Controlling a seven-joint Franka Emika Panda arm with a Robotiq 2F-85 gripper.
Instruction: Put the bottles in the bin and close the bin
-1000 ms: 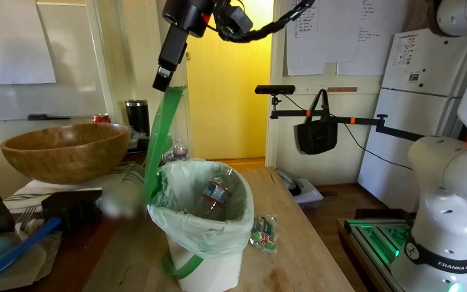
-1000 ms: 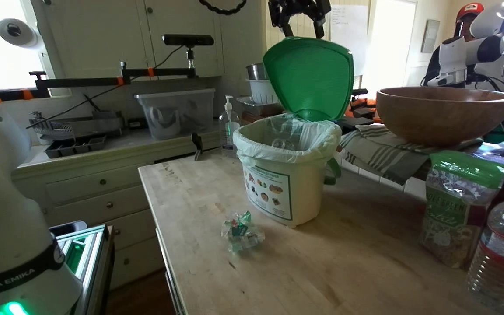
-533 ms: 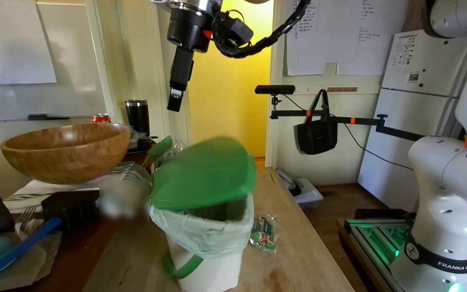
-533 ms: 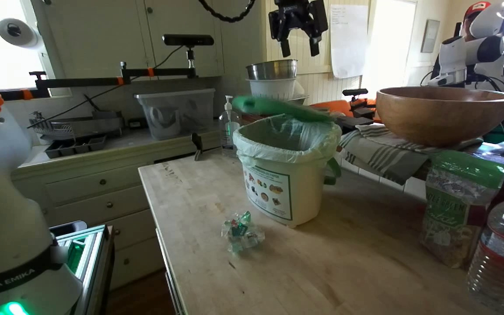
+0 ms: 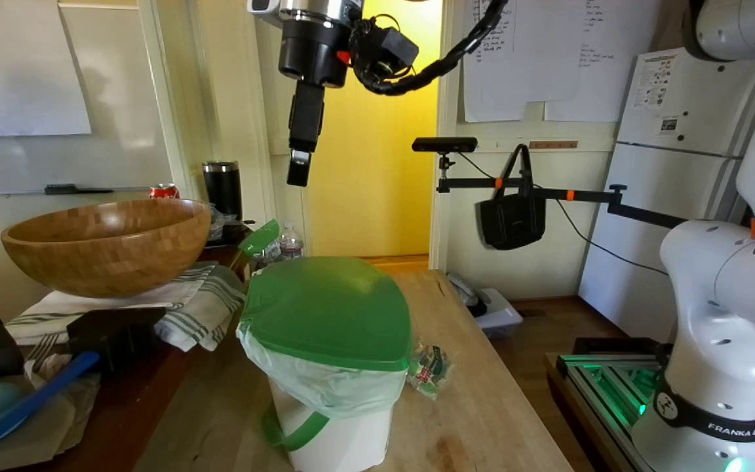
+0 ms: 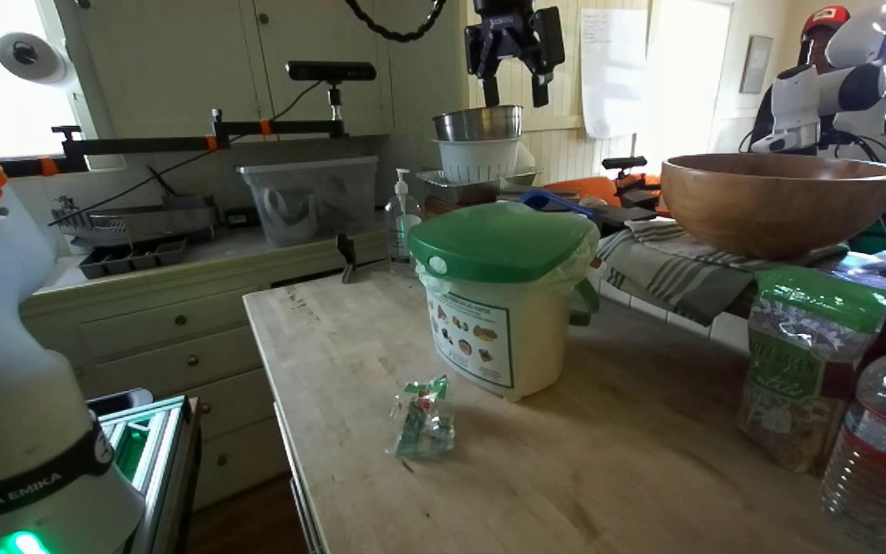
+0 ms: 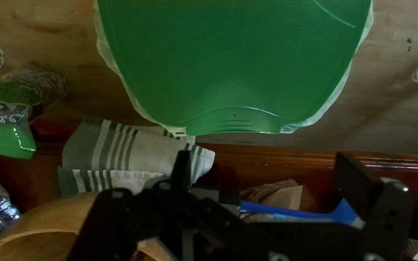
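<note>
Nearest in my wrist view, one gripper [image 7: 263, 159] hangs in the air, its two black fingers [image 7: 356, 181] spread apart, higher than one bin [image 6: 524, 331]. The bin stands upright on the pale, stained wooden tabletop [image 6: 604, 462]: an off-white pail with a picture label [image 6: 474, 342], one green handle [image 5: 309, 431], one green lid [image 5: 331, 311] closed across the top, hiding the inside, and a pale translucent liner [image 5: 331, 393] showing below it. One clear-and-green wrapper [image 6: 424, 419] lies near it. One clear bottle [image 6: 885, 454], white-capped and red-banded, stands upright just beside one green-topped pouch [image 6: 808, 362]. Beyond, I see one wide wooden bowl [image 5: 109, 259] resting on striped cloth [image 5: 204, 308]. Farther off, I make out one yellow door [image 5: 374, 164], one white fridge [image 5: 669, 196] and one person [image 6: 820, 46] in a red cap [image 6: 826, 15].
</note>
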